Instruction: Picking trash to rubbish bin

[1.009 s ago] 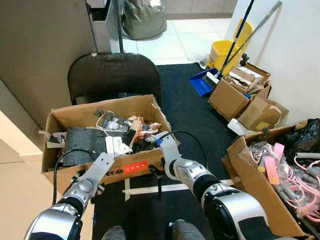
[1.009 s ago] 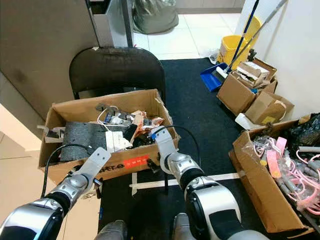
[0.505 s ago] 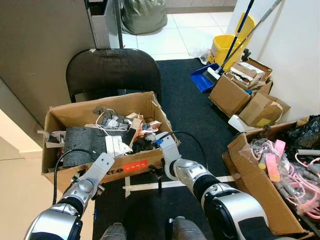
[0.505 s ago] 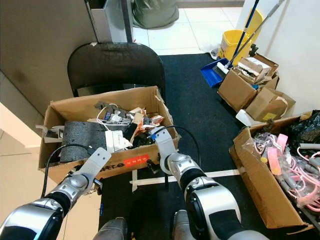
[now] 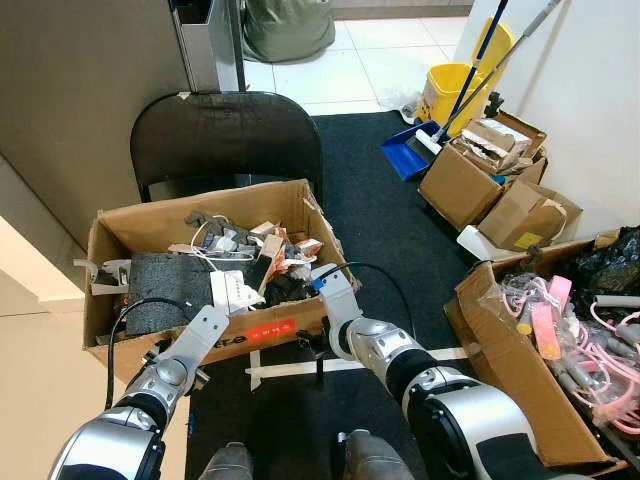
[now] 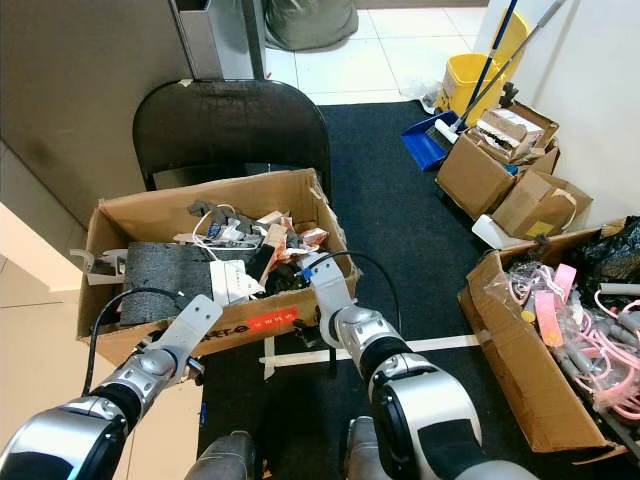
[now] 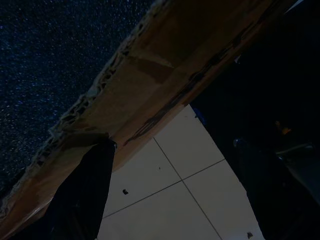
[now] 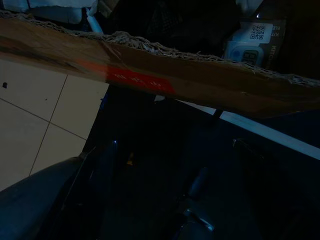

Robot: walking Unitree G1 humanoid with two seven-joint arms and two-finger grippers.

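Since the earlier frames both arms have kept their places at the near wall of the open brown cardboard box of mixed trash (image 5: pixel 120 232), while the whole scene has slid slightly with the camera. Left gripper (image 5: pixel 205 335) sits at the box's near-left lower edge and right gripper (image 5: pixel 335 295) at its near-right corner by the red label (image 5: pixel 270 331); whether either set of jaws is spread or closed cannot be told. Box rests on the black folding chair (image 5: pixel 225 135), with the yellow mop bucket (image 5: pixel 450 95) well beyond.

Brown cardboard box (image 5: pixel 120 236) with red label (image 5: pixel 270 331), black chair (image 5: pixel 225 135), yellow bucket (image 5: pixel 450 95), blue dustpan (image 5: pixel 402 160).
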